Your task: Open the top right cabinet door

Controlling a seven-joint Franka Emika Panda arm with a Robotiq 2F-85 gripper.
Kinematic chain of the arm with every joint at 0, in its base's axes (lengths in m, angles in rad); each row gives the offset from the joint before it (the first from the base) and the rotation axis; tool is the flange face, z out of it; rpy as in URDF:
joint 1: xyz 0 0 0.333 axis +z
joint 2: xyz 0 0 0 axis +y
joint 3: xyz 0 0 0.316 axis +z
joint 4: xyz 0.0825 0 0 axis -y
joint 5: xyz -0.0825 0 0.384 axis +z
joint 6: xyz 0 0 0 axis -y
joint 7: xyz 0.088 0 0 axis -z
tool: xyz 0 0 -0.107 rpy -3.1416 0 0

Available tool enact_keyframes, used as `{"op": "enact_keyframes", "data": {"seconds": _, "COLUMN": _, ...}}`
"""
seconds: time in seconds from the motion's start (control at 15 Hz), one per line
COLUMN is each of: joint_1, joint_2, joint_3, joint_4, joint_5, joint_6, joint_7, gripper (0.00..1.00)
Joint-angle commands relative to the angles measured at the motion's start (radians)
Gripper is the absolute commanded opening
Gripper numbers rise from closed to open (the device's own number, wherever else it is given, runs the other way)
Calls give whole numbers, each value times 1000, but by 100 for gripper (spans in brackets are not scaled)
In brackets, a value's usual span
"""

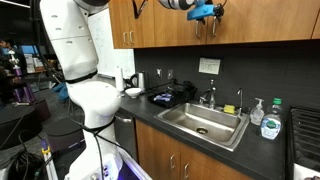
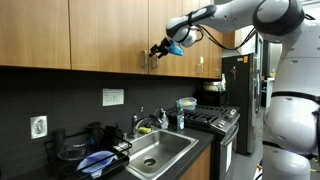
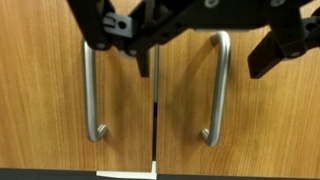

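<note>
I see my gripper (image 3: 186,24) spread wide, holding nothing, hovering close before the wall cabinets. The top right cabinet door (image 3: 268,110) is shut, its silver handle (image 3: 216,90) at its lower left corner.

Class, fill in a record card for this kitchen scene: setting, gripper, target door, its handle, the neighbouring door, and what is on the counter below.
setting: wood wall cabinets above a counter with a sink
gripper: gripper open, holding nothing, in front of the two handles
target door: top right cabinet door, shut
its handle: silver bar handle, vertical, by the door's lower left edge
neighbouring door: left door, shut, with a matching handle beside the seam
counter below: faucet, bottle
</note>
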Motion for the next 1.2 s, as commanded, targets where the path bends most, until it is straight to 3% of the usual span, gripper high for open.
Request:
{"op": "enact_keyframes", "data": {"seconds": 0.0, "joint_1": 4, "joint_2": 55, "joint_3": -24, "joint_4": 74, "joint_5": 48, "joint_6": -39, "joint_7": -43, "gripper": 100}}
{"op": "enact_keyframes", "data": {"seconds": 0.2, "joint_1": -65, "joint_2": 80, "joint_3": 26, "joint_4": 104, "joint_5": 68, "joint_6": -58, "joint_7": -50, "gripper": 100}}
{"op": "enact_keyframes", "data": {"seconds": 0.27, "joint_1": -78, "joint_2": 86, "joint_3": 34, "joint_4": 114, "joint_5": 75, "joint_6": -65, "joint_7": -52, "gripper": 94}}
{"op": "enact_keyframes", "data": {"seconds": 0.33, "joint_1": -89, "joint_2": 92, "joint_3": 40, "joint_4": 122, "joint_5": 83, "joint_6": -69, "joint_7": -59, "gripper": 74}}
{"op": "enact_keyframes", "data": {"seconds": 0.6, "joint_1": -114, "joint_2": 93, "joint_3": 63, "joint_4": 144, "joint_5": 106, "joint_6": -118, "joint_7": -75, "gripper": 50}}
{"op": "enact_keyframes", "data": {"seconds": 1.0, "joint_1": -133, "joint_2": 95, "joint_3": 75, "joint_4": 166, "joint_5": 112, "joint_6": -157, "joint_7": -72, "gripper": 3}}
{"op": "enact_keyframes", "data": {"seconds": 1.13, "joint_1": -137, "joint_2": 98, "joint_3": 77, "joint_4": 171, "joint_5": 112, "joint_6": -164, "joint_7": -70, "gripper": 0}}
